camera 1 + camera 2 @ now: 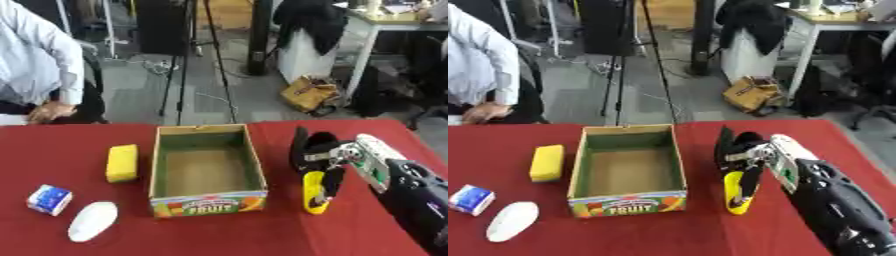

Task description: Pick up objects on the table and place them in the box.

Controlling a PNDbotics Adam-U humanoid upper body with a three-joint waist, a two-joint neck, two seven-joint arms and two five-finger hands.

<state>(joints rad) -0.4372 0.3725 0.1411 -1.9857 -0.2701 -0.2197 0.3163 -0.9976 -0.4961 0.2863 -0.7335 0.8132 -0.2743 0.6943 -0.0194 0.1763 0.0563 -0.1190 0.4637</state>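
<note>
I see my right hand (322, 150) over a yellow object (313, 199), fingers curled down around it, but I cannot tell if it leaves the red table (262, 235). Left of the hand stands the open cardboard box (207, 170). Further left lie a white oval object (92, 221), a small blue-white carton (49, 199) and a yellow sponge (122, 162).

Deep red on the table (219, 235); plain brown card on the box (208, 170), with a bright fruit print along its near wall. Yellow on the block (122, 162) left of it and on the long object (314, 197) to the right, under the black and silver right hand (322, 152). White on the oval (93, 221) at near left, blue and white on the small carton (49, 199) beside it.
</note>
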